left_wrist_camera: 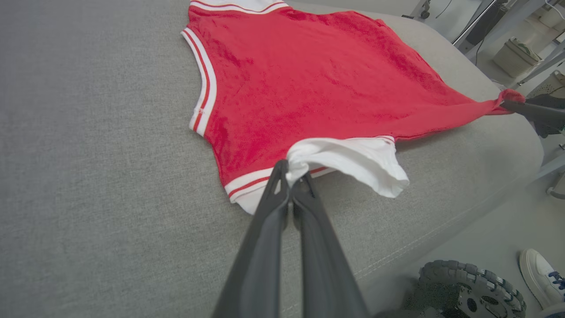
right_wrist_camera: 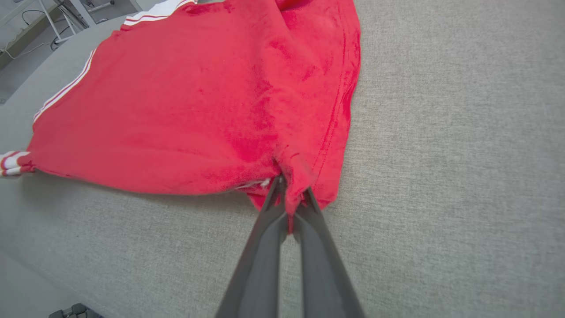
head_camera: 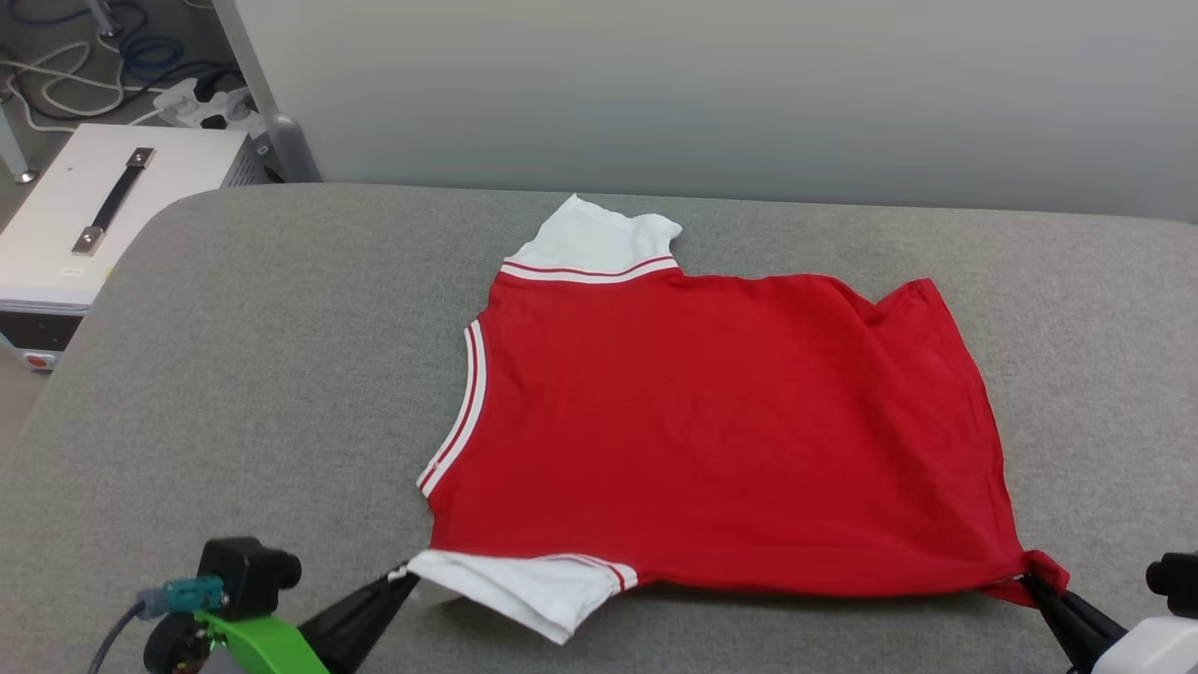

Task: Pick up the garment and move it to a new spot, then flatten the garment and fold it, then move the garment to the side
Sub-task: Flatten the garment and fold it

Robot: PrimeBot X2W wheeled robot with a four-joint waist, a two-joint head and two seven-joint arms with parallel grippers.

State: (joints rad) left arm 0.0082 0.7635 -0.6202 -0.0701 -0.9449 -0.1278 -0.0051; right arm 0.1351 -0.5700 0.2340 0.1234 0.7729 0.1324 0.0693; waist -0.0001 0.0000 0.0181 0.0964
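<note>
Grey padded surface [head_camera: 234, 374], pale wall behind. Left gripper [head_camera: 402, 578], 7 o'clock, pinches the white sleeve [head_camera: 524, 590]; right gripper [head_camera: 1037, 582], 5 o'clock, pinches a red hem corner. Garment [head_camera: 711, 421] lies centre, near edge stretched between both grips, probably to keep it flat for folding.

Dark tapered fingers [left_wrist_camera: 265, 247]; green bracket [head_camera: 260, 642] (teal plug [head_camera: 192, 594] above); white casing [head_camera: 1161, 648]
</note>
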